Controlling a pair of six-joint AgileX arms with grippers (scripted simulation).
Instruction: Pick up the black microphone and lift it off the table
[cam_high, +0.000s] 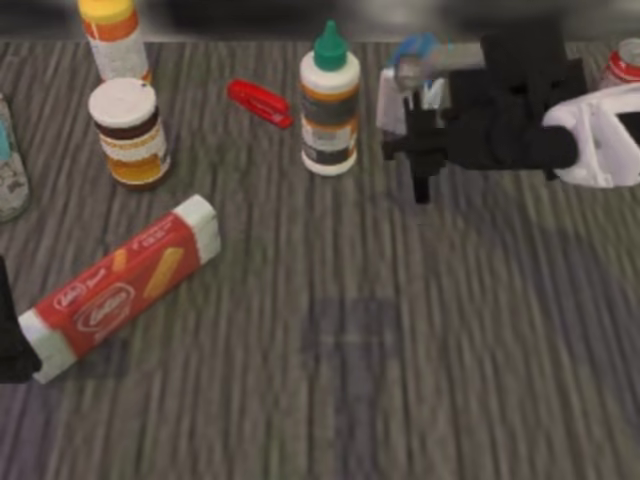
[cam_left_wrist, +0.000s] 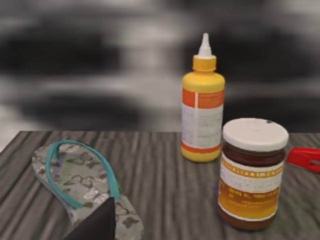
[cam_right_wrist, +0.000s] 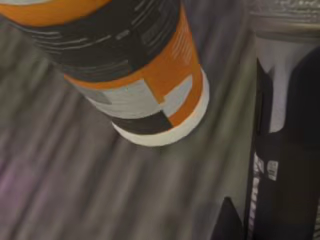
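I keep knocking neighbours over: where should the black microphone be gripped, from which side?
Right gripper should close across the black microphone's slim handle, below the wider mesh head; probably from the right, on the side away from the bottle standing beside it.

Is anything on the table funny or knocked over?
Yes. A flip-flop lies on the table's left side near a yellow bottle and a jar, a strange place for a shoe. The red biscuit pack lies flat and slanted. Nothing looks spilled or broken. The right gripper hangs beside the green-capped bottle.
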